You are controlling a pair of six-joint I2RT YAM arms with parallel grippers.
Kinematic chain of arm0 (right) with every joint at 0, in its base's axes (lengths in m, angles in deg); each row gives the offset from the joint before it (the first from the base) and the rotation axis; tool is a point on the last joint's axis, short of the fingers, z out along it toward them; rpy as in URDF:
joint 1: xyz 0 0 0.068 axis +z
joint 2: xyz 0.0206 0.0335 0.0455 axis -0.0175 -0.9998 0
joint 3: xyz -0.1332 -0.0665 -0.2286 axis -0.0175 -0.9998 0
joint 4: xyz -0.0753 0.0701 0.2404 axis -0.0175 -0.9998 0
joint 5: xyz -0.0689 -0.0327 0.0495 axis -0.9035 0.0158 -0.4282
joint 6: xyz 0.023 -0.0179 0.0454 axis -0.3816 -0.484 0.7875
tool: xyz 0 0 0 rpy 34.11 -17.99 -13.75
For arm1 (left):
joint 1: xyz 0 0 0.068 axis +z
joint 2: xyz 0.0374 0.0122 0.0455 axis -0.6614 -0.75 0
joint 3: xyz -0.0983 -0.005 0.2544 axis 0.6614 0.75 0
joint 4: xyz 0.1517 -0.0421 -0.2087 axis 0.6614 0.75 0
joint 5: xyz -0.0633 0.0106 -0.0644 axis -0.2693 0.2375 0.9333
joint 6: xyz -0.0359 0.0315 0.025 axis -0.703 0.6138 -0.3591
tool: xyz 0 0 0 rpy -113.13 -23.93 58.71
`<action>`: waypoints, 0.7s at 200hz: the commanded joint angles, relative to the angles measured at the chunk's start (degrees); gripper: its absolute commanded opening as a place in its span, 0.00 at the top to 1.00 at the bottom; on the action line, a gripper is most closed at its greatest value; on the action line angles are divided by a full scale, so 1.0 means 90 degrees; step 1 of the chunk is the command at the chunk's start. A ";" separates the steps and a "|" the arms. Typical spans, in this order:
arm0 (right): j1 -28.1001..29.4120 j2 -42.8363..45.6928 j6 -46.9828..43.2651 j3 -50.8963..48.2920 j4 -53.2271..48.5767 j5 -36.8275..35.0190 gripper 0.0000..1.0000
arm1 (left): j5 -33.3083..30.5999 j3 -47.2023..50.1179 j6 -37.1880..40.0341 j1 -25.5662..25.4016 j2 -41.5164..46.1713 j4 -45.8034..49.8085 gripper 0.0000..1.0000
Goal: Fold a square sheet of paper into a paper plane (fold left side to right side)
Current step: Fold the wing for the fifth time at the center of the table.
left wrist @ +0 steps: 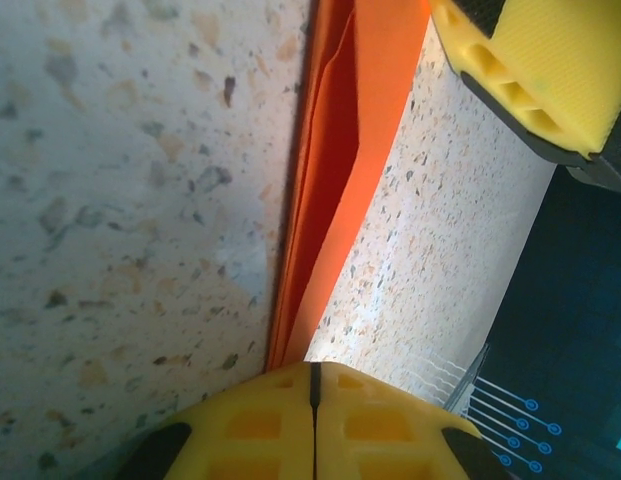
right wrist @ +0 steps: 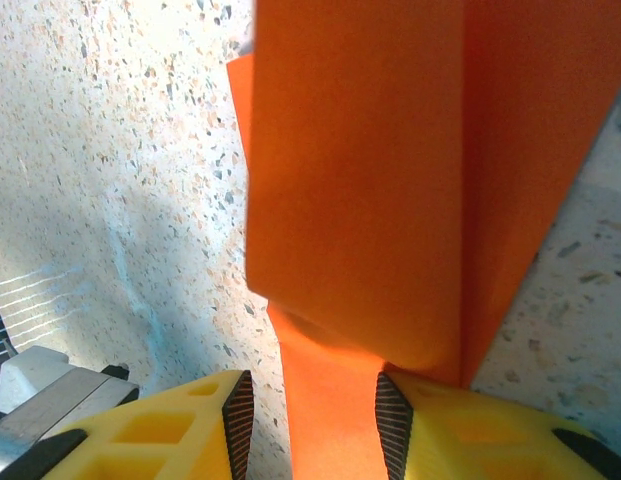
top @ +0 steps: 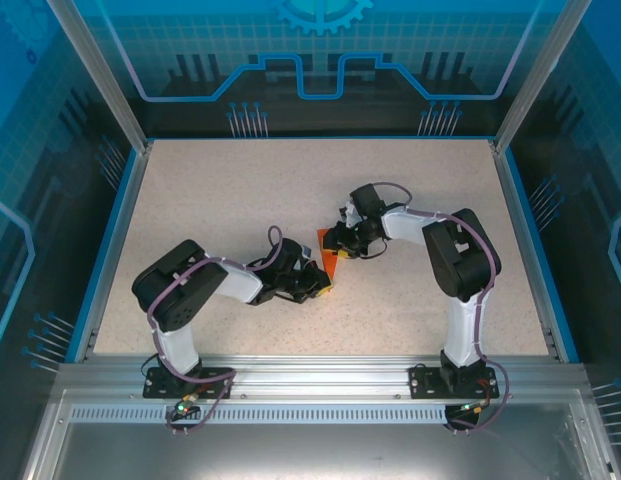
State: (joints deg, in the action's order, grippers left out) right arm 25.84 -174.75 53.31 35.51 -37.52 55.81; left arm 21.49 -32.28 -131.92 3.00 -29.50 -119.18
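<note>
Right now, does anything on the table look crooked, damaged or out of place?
Nothing looks torn or spilled. Only the orange paper is untidy: its folded layers are not flush, and one layer bulges up instead of lying flat just ahead of the right gripper, whose jaws stand open around a strip of it.

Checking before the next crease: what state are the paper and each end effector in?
paper: folded, several layers showing.
left end effector: shut, tips at the paper's end; cannot tell whether it pinches it.
right end effector: open, fingers either side of the paper.
</note>
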 commanded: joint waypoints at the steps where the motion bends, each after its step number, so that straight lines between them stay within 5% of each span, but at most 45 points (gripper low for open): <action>1: -0.0007 -0.0010 -0.0004 -0.0240 -0.0189 -0.0330 0.59 | -0.0245 -0.0039 0.0472 -0.0029 0.0387 0.1485 0.89; 48: 0.0041 -0.0040 0.0029 -0.0222 -0.0190 -0.0324 0.59 | -0.0289 -0.0410 0.0818 0.0058 0.1037 0.1910 0.86; 140: 0.0088 -0.0057 0.0049 -0.0209 -0.0179 -0.0287 0.59 | -0.0479 -0.1539 0.1454 0.0301 0.0044 0.2437 0.87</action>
State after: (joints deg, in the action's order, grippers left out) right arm 26.08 -174.45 53.50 35.10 -36.93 55.57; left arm 19.37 -43.69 -122.83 4.48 -26.62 -102.37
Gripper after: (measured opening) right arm 0.412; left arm 0.132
